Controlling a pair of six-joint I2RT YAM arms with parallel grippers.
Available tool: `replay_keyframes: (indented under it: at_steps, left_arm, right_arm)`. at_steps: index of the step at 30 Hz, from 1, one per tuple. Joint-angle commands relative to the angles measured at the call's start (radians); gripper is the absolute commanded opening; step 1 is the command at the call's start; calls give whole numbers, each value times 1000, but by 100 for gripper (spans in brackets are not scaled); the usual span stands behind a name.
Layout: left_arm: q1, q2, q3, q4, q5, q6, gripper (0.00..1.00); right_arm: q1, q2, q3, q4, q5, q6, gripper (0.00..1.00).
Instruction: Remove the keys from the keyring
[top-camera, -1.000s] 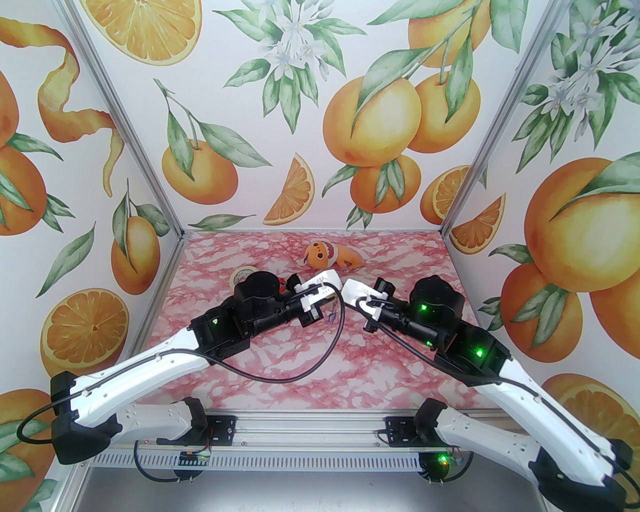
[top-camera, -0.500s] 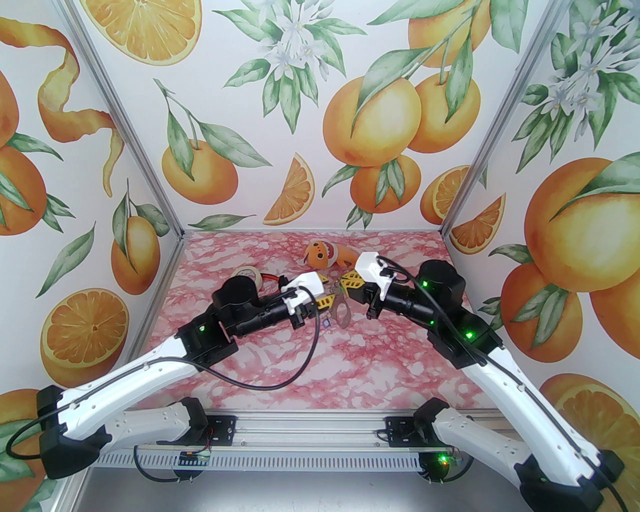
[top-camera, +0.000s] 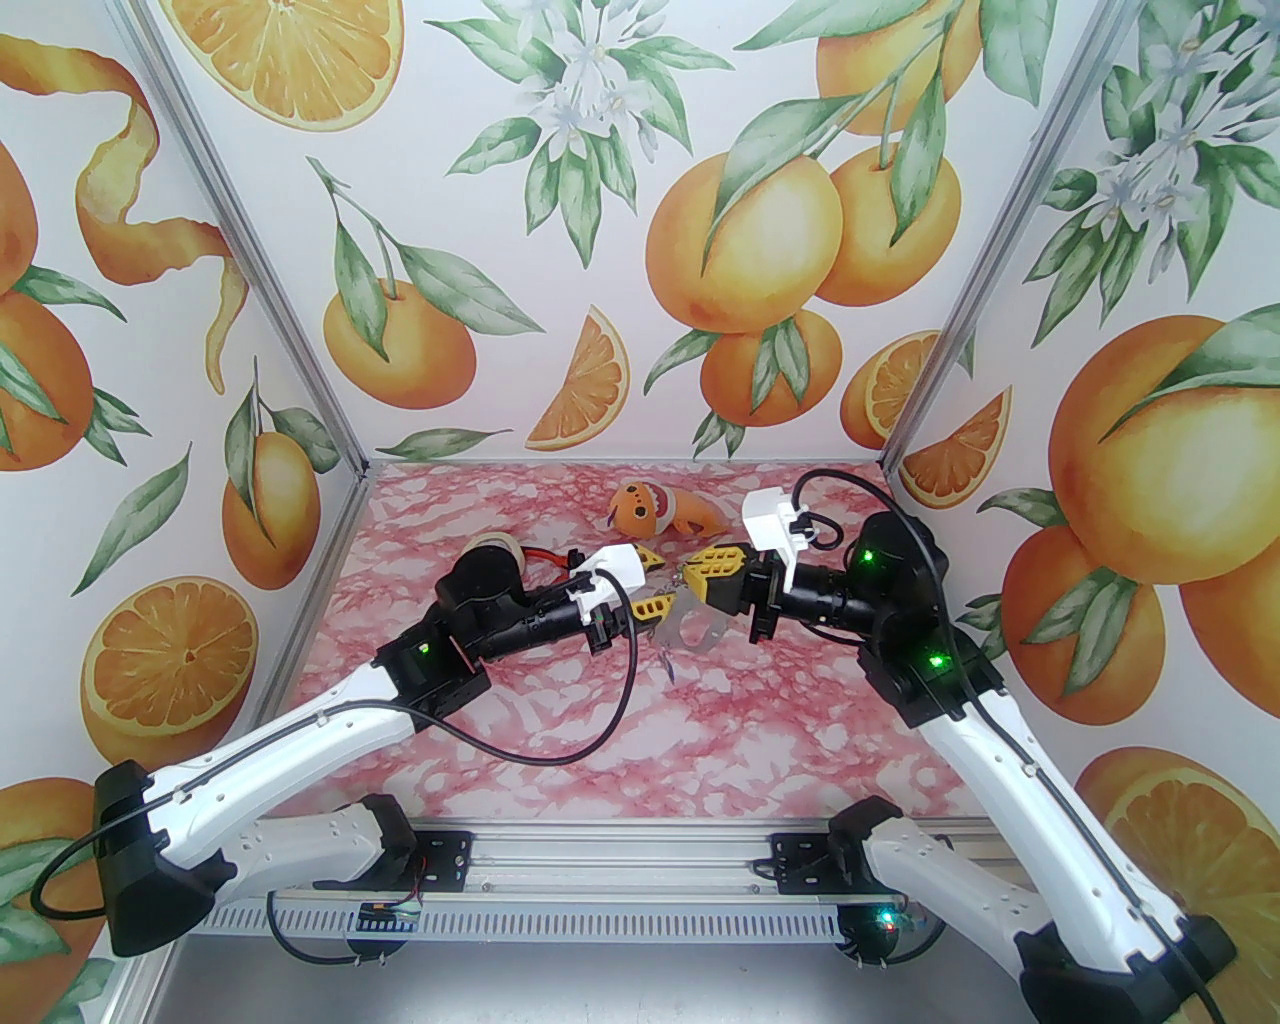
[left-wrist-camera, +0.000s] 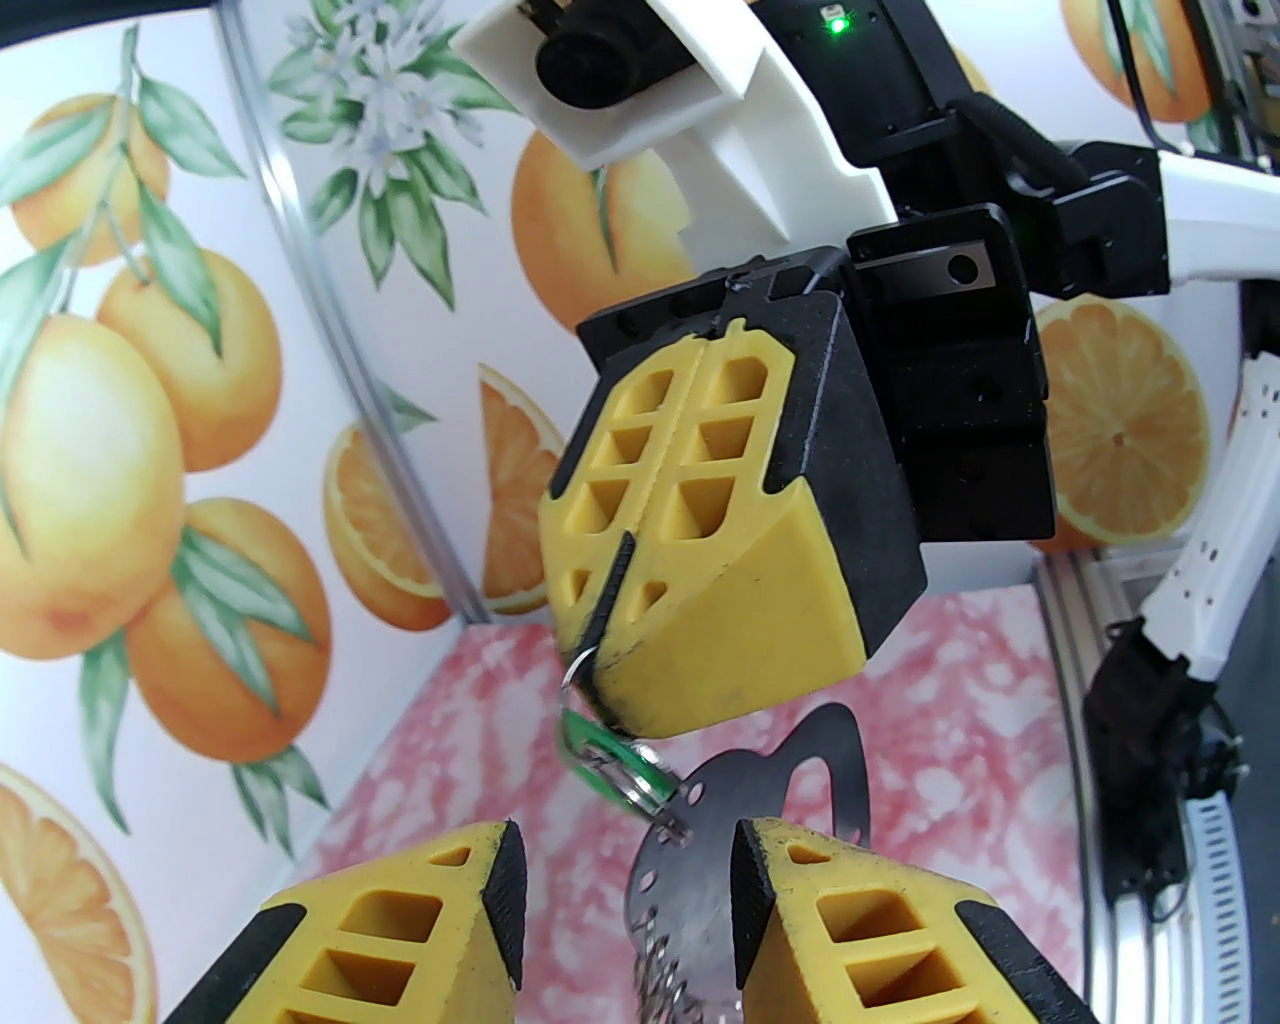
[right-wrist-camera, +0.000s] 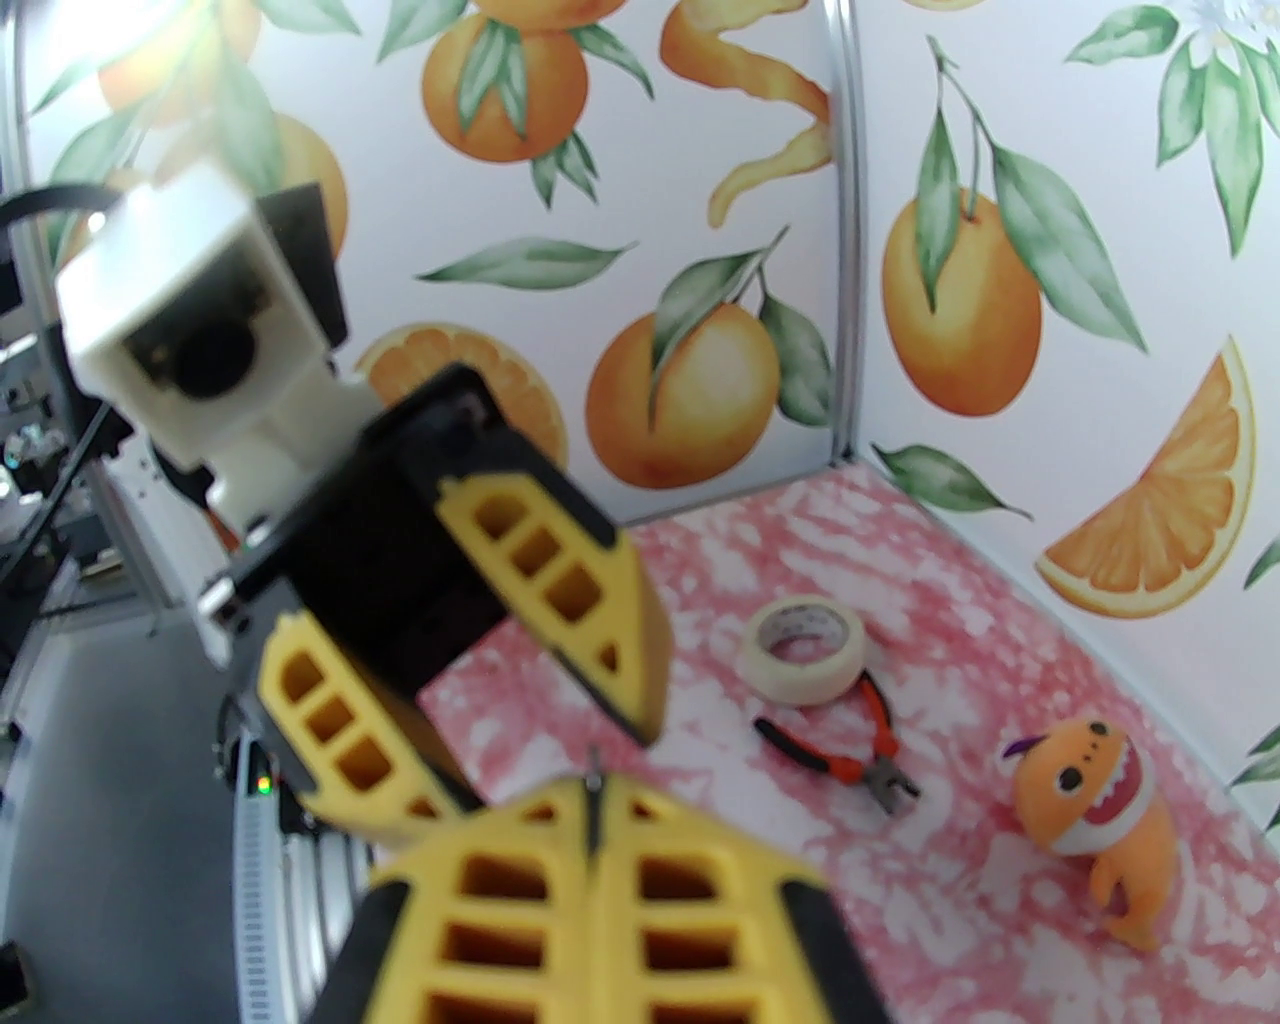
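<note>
The keyring (left-wrist-camera: 712, 800) hangs in the air over the middle of the table (top-camera: 600, 720), between the two gripper tips. The green key (left-wrist-camera: 600, 747) is coupled to its upper edge by a small wire ring. A thin bluish sliver (top-camera: 667, 664) hangs in the air just near of them. It may be the blue key, but it is too small to tell.

The risk lies in that one wire ring, which looks to carry the whole weight. If the thin metal slips between the soft pads, keyring and key drop together. If the right arm pulls while nothing braces the plate, the keyring will likely trail along instead of letting the key slide off. A closing left gripper could also catch the row of small rings along the plate's lower edge rather than the plate.

The right gripper (left-wrist-camera: 598, 655) has its jaws pressed together, pinching the green key's wire ring at the very tip. The left gripper (left-wrist-camera: 625, 838) has its jaws partly apart, with the lower part of the keyring standing in the gap — close to one finger, though I cannot tell whether it touches. It is not clamped.

Farther off, toward the far left, sit a roll of tape (right-wrist-camera: 805, 650) and red-handled pliers (right-wrist-camera: 840, 752); an orange plush toy (right-wrist-camera: 1090, 820) lies at the far edge.
</note>
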Motion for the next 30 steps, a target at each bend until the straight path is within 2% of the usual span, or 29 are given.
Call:
replay_keyframes:
  at_steps: [1, 5, 10, 19, 30]
  left_arm:
    - [-2, 8, 41, 26, -19, -56, 36]
    - [-1, 19, 47, 28, -39, -56, 31]
    - [-1, 23, 7, 90, 42, -28, 27]
    - [-1, 44, -10, 135, 67, 24, 25]
    - [0, 41, -63, 191, 66, 70, 21]
  right_arm:
    - [-4, -20, -9, 57, -25, 17, 0]
    - [-5, -33, -26, 76, -16, 25, 0]
    - [-4, -40, -50, 151, -9, 78, 0]
    - [-4, -47, -81, 249, -22, 166, 0]
    - [-4, -66, -91, 273, -21, 197, 0]
